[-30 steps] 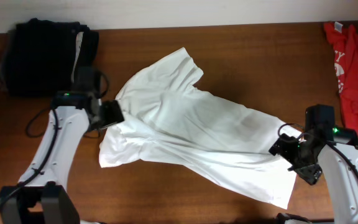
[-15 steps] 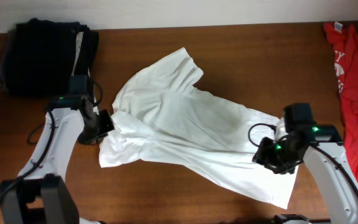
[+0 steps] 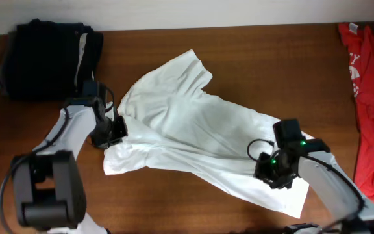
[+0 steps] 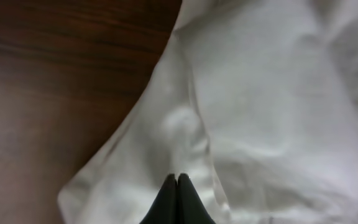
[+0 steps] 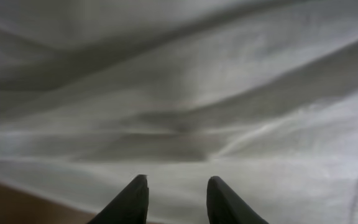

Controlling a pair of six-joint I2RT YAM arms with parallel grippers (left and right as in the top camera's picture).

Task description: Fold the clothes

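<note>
Sprawling T-shirt (image 3: pixel 200 130) beneath spread right gripper (image 5: pixel 176 182), left gripper (image 4: pixel 176 180) pressed together at edge

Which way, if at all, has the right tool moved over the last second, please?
Yes. In the overhead view the right tool has moved leftward, away from the red garment, further onto the white T-shirt.

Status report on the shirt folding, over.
Left gripper shut at edge of white cotton T-shirt. Right gripper open above it. Shirt crumpled, unfolded. Black garment, red garment lie apart.
</note>
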